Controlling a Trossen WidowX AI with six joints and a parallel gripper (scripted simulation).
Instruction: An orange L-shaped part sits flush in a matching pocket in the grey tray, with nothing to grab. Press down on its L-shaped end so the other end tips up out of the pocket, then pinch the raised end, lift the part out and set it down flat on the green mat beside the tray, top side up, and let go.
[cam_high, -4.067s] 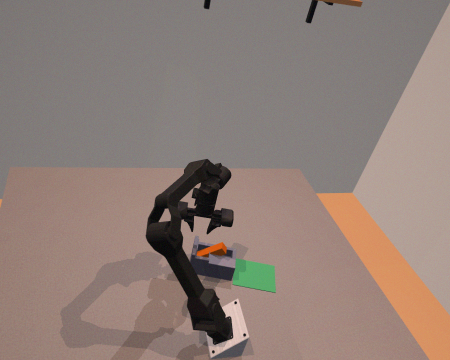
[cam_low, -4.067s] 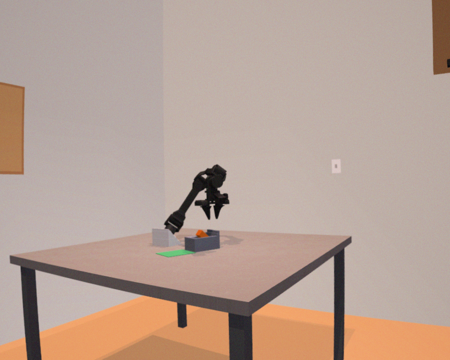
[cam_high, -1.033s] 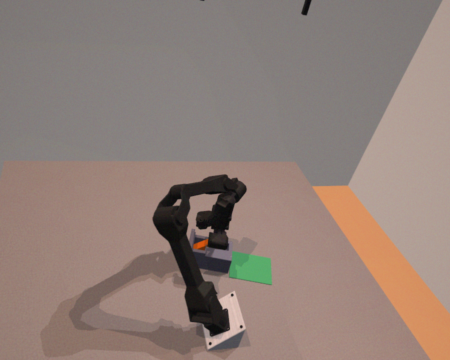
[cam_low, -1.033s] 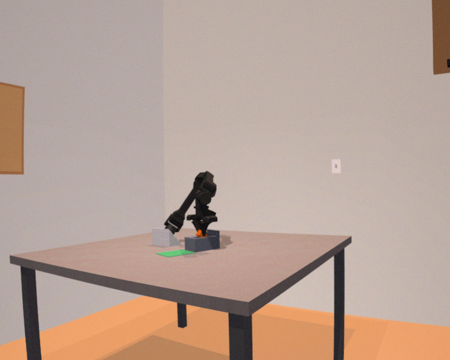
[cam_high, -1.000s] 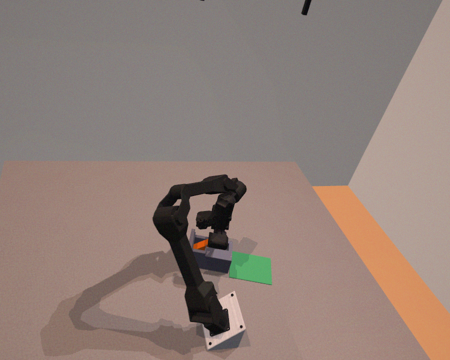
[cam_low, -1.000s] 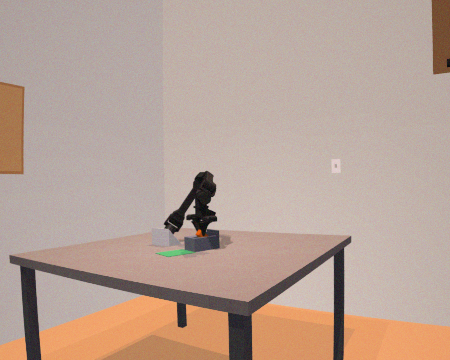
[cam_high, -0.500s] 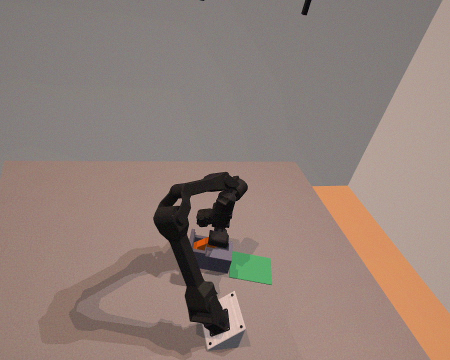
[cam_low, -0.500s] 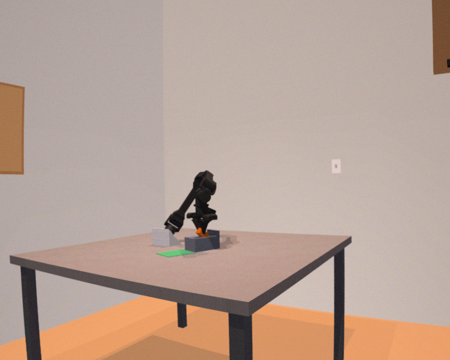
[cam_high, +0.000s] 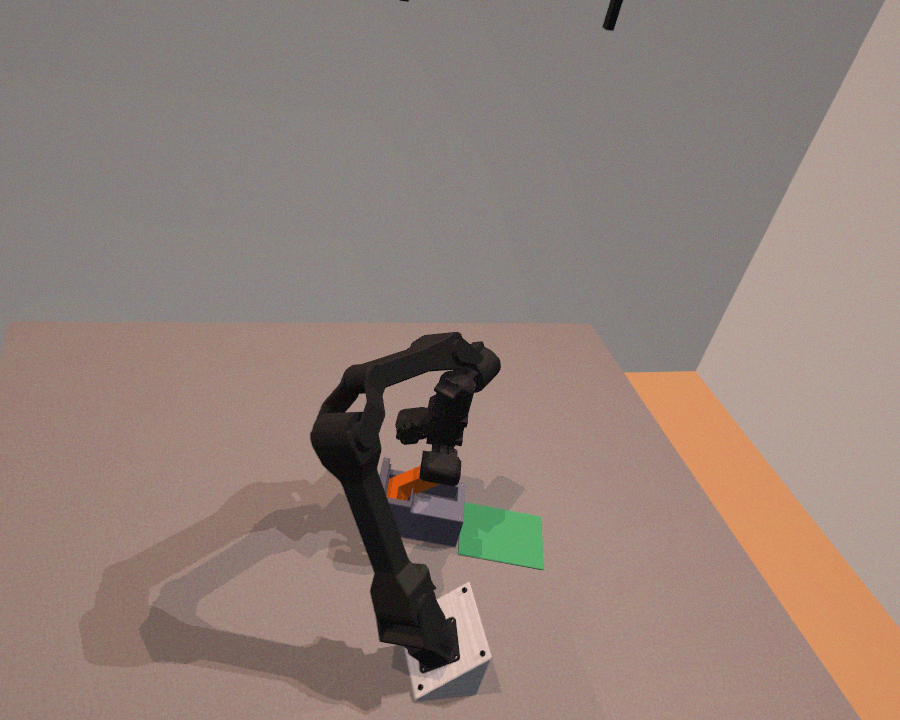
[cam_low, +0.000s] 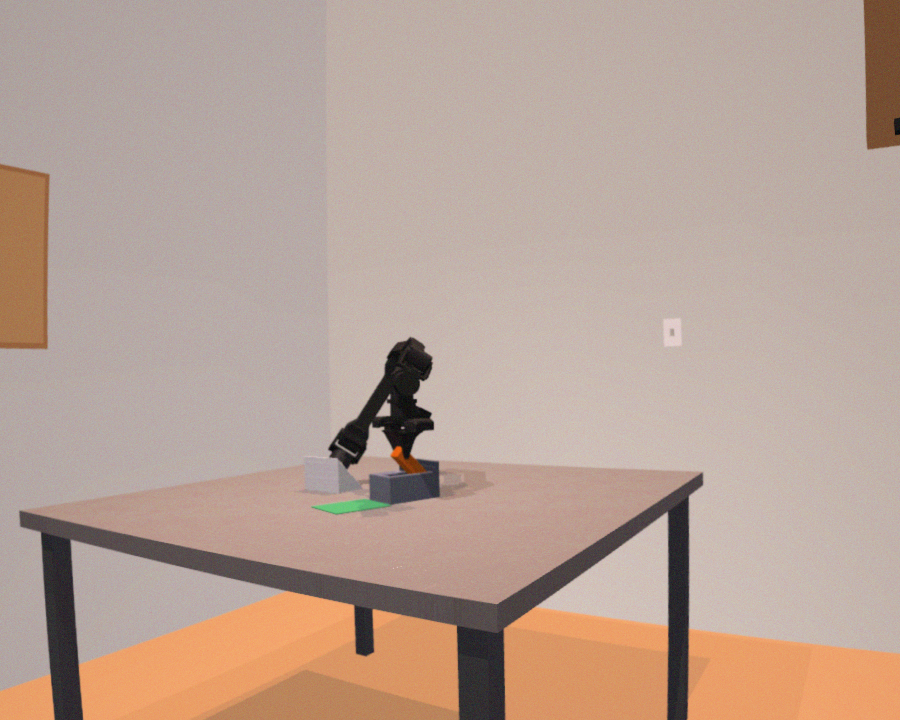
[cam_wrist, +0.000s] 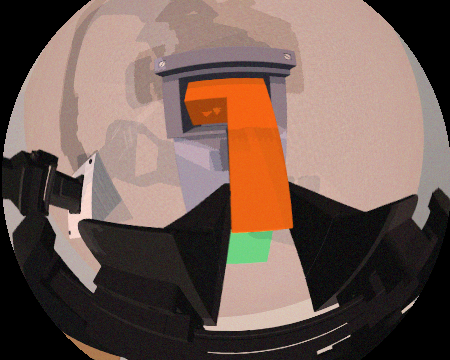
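Gripping the tilted orange part (cam_wrist: 258, 168), the pincer (cam_wrist: 259, 236) hangs above the grey tray (cam_wrist: 225, 61), green mat (cam_high: 510, 536) beside.

Tray (cam_high: 439, 519) on table (cam_high: 187, 420), in front of arm base (cam_high: 471, 626). Mat (cam_high: 502, 536) flat on table, touching tray's right side in top view. Part (cam_wrist: 256, 161) tilted, lower end in tray pocket, upper end between gripper (cam_wrist: 259, 230) fingers, above tray
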